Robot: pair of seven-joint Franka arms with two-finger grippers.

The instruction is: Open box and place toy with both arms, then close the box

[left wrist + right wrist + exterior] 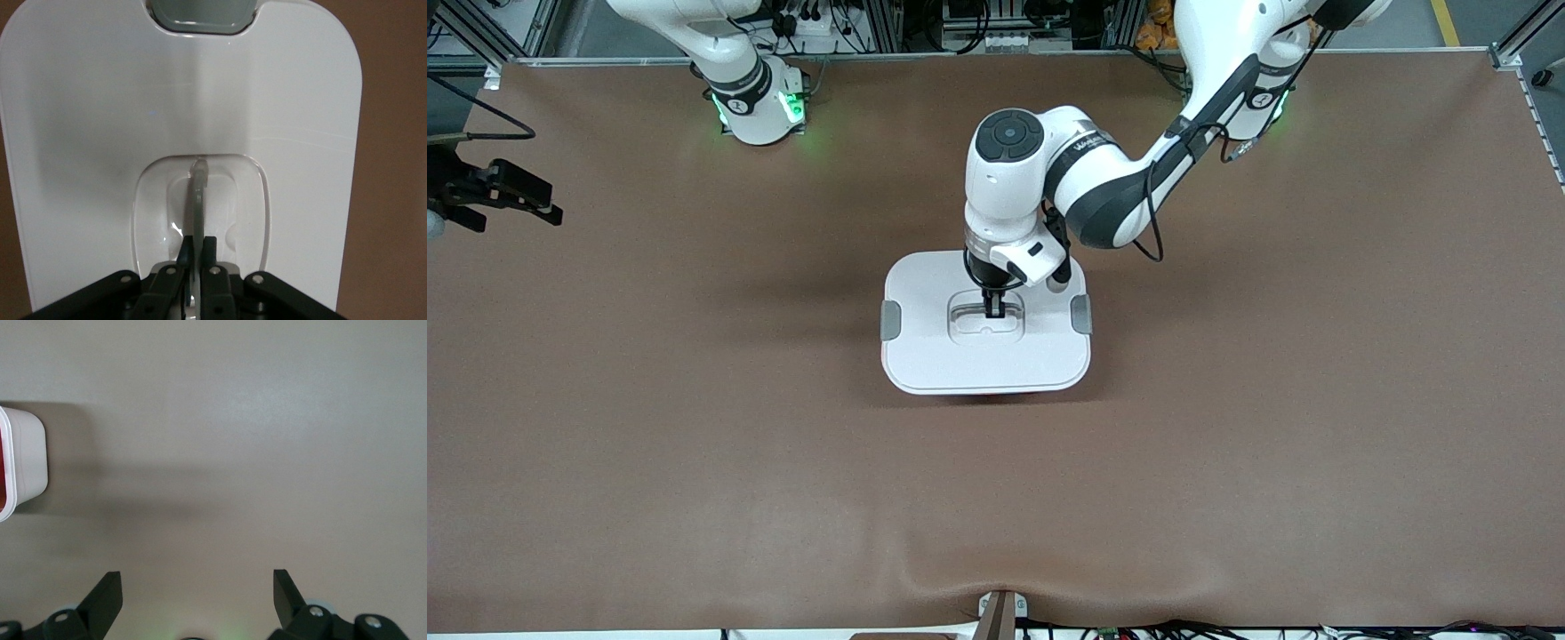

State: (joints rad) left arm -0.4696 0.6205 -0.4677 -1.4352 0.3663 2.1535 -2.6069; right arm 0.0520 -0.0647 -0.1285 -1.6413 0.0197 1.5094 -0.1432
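Both grippers differ: left gripper [992, 311] pinches the handle [198, 200] of the box [925, 356], right gripper [197, 587] spread, waiting.

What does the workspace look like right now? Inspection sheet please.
Surface: brown table, bare apart from the box.
Box: box mid-table, white lid held up off it, red inside open to view.
Handle: grey handle raised upright from the lid's recess.
Clips: grey side clips at both ends of the lid.
Toy: nothing seen.
Clutter: nothing seen.
Left gripper: left gripper shut on the handle, over the lid's middle.
Right gripper: right gripper open over bare table at the right arm's end, waiting.
Cables: black cable looped along the left arm.
Surroundings: aluminium frame and wiring past the table's edge by the arm bases.
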